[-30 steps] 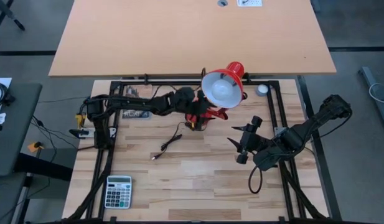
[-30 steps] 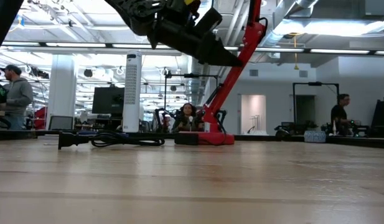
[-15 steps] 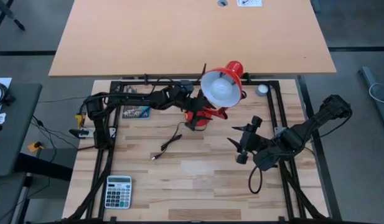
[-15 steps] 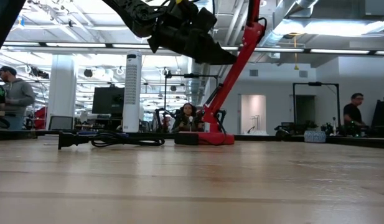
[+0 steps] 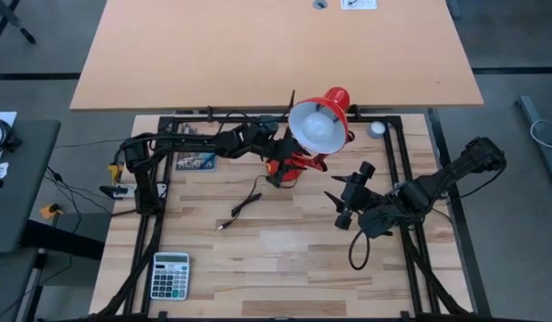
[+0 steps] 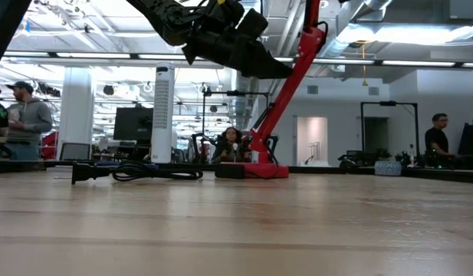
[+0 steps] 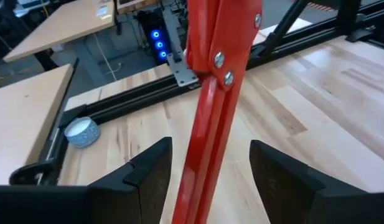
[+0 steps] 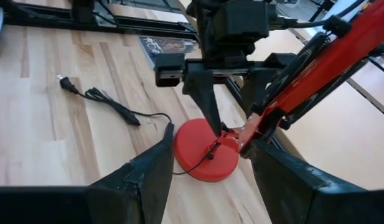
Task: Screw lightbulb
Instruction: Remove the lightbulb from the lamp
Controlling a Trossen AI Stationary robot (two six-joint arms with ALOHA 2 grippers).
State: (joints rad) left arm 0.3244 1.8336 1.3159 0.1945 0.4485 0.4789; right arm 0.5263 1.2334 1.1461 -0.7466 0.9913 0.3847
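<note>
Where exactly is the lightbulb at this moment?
In the high view, the lightbulb sits inside the red lamp shade at the far middle of the table, above the lamp's red base, with the left end effector beside the lamp arm.

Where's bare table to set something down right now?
The wood between the calculator and the right tool, nearer than the plug cord, lies bare. It is crowded at the far edge around the red lamp, where the left tool straddles its arm.

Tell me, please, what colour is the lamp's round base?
The lamp's round base is red, clearest in the right wrist view.
</note>
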